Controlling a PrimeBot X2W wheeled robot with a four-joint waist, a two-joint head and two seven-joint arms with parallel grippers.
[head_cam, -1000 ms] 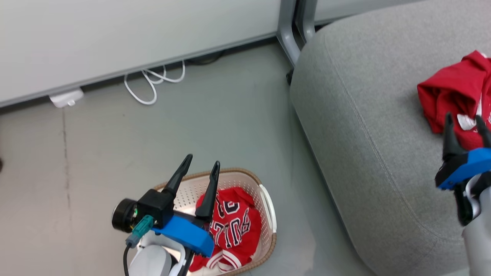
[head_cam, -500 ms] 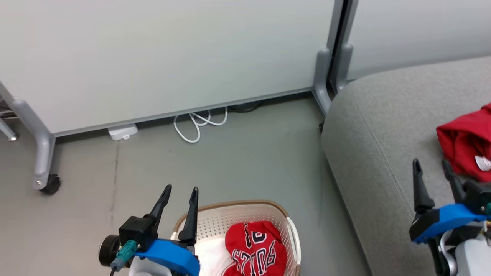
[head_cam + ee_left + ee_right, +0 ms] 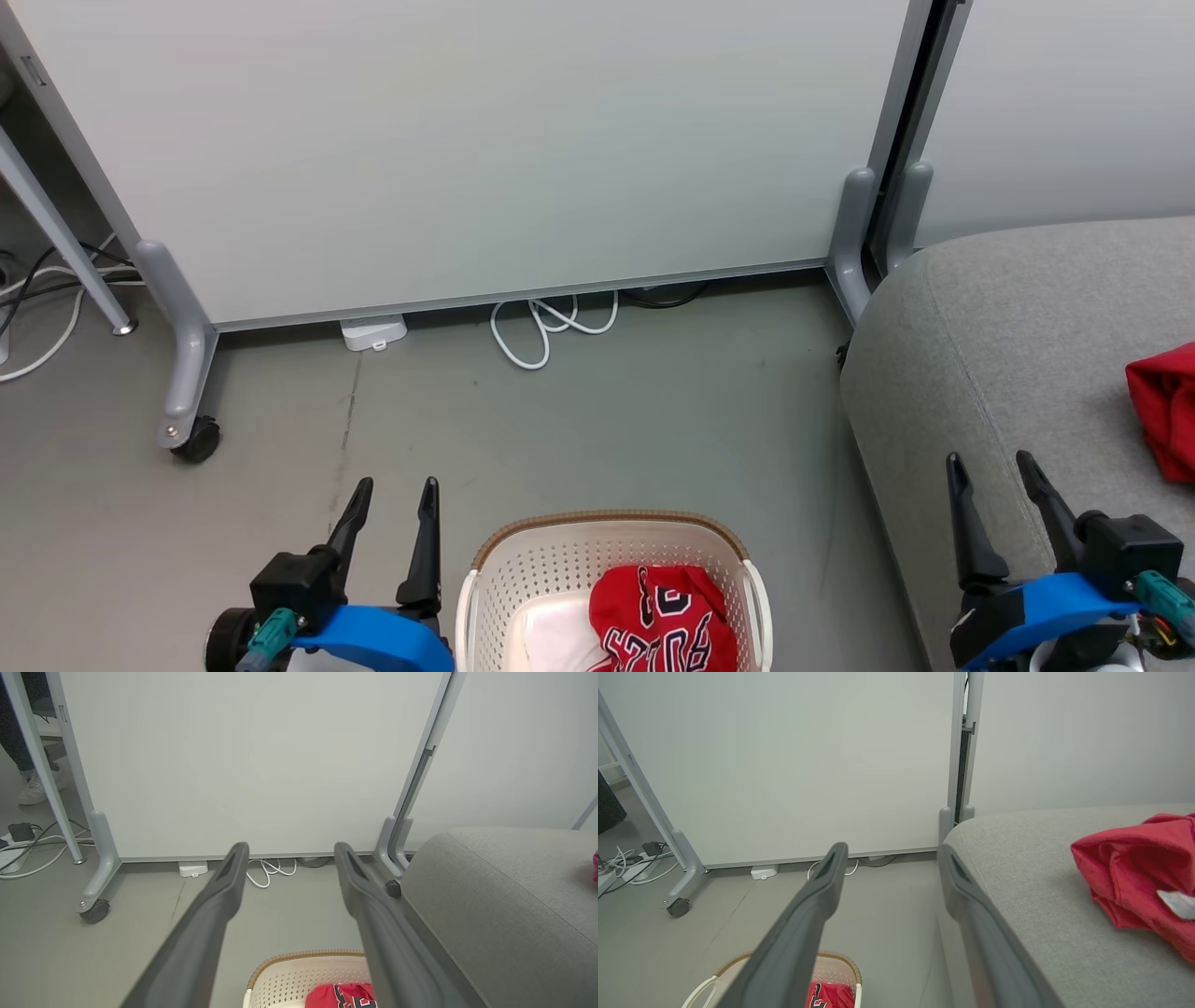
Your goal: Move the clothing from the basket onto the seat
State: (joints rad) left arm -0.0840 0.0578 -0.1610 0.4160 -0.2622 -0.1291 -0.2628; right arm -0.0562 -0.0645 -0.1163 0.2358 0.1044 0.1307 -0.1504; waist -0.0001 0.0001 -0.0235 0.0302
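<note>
while both pairs of jaws stand wide apart and hold nothing, i see the left gripper [image 3: 397, 483] hanging over the floor [image 3: 607, 429] just left of the basket [image 3: 607, 518], and the right gripper [image 3: 988, 459] over the near edge of the seat [image 3: 1008, 355]. the red jersey [image 3: 665, 611] lies crumpled in the basket's right half, lettering up. beside it is a pale patch [image 3: 555, 639]; it may be cloth or the basket's bottom, i can't tell from here. the plain red shirt [image 3: 1167, 411] sits on the seat, right of the right gripper and apart from its fingers. the seat's rounded corner rises between the basket and that shirt. beyond the basket a pale partition panel [image 3: 513, 140] closes off the far side, one leg on a caster [image 3: 196, 439], another post [image 3: 854, 233] close against the seat's far corner. a looped white cable [image 3: 546, 327] and a small white box [image 3: 373, 331] lie at the panel's foot. in the left wrist view a person's shoe [image 3: 32, 793] shows past the panel's left edge, near a tangle of cords [image 3: 28, 844].
</note>
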